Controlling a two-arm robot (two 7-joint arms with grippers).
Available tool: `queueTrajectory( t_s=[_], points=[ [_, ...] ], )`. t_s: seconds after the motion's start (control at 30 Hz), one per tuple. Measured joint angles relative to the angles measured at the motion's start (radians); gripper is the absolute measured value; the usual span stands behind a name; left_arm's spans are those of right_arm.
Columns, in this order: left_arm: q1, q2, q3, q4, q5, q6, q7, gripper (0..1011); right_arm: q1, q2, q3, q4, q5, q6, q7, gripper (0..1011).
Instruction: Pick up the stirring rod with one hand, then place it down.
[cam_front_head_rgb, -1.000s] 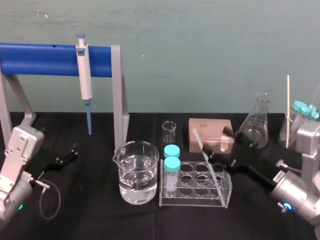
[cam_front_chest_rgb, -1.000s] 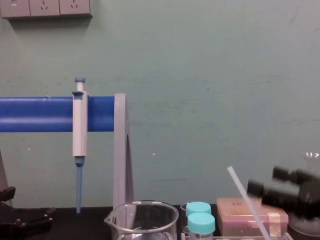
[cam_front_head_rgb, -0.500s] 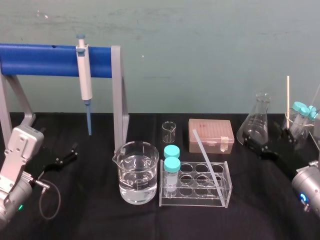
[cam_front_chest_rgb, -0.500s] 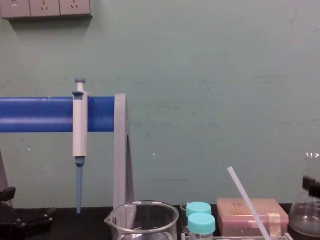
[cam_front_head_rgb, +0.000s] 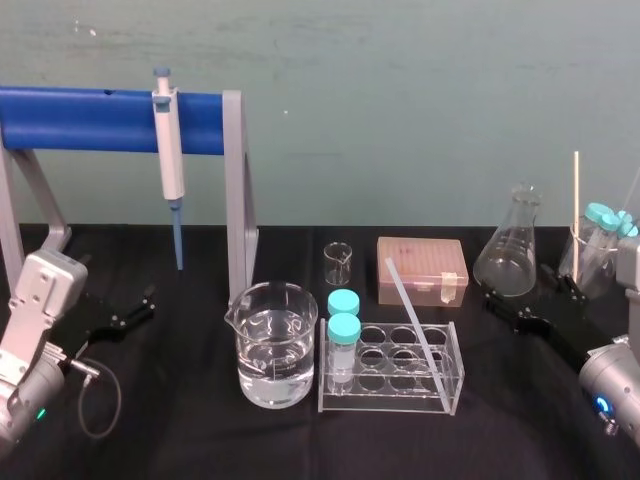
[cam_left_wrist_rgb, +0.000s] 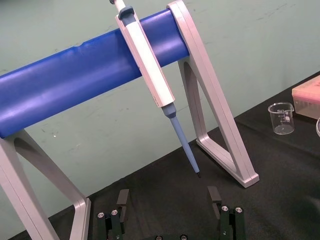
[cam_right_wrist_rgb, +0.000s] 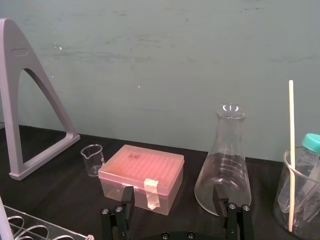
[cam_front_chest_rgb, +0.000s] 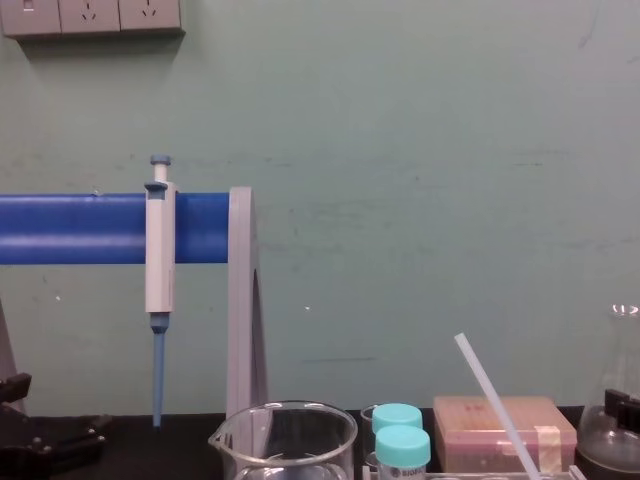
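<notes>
The stirring rod (cam_front_head_rgb: 412, 318) is a thin translucent-white stick that leans in the clear tube rack (cam_front_head_rgb: 452, 385), its top tilted back and to the left. In the chest view the stirring rod (cam_front_chest_rgb: 490, 400) rises slanted in front of the pink box. My right gripper (cam_front_head_rgb: 528, 300) hovers open to the right of the rack, well apart from the rod, near the flask's base. Its wrist view shows the right gripper (cam_right_wrist_rgb: 173, 200) with black fingers spread and nothing between them. My left gripper (cam_front_head_rgb: 125, 312) rests open at the far left, and its own view shows the left gripper (cam_left_wrist_rgb: 168, 200) with nothing in it.
A beaker of water (cam_front_head_rgb: 272, 345) stands left of the rack, with two teal-capped tubes (cam_front_head_rgb: 343, 320) in the rack's left end. Behind are a small beaker (cam_front_head_rgb: 338, 263), a pink tip box (cam_front_head_rgb: 422, 270), a conical flask (cam_front_head_rgb: 512, 255) and a glass jar (cam_front_head_rgb: 592, 255). A pipette (cam_front_head_rgb: 167, 150) hangs on the blue stand (cam_front_head_rgb: 90, 120).
My right gripper was at the rod a second ago; it has pulled away to the right and low. The rod stays leaning in the rack. The left arm is unmoved.
</notes>
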Motion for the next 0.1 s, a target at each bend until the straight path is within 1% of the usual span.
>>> queueTrajectory(
  t_s=[0.1],
  points=[
    [0.0, 0.0, 0.0, 0.0, 0.0, 0.0, 0.0, 1000, 0.0, 0.0, 0.0, 0.0, 0.001, -0.002, 0.0, 1003]
  ],
)
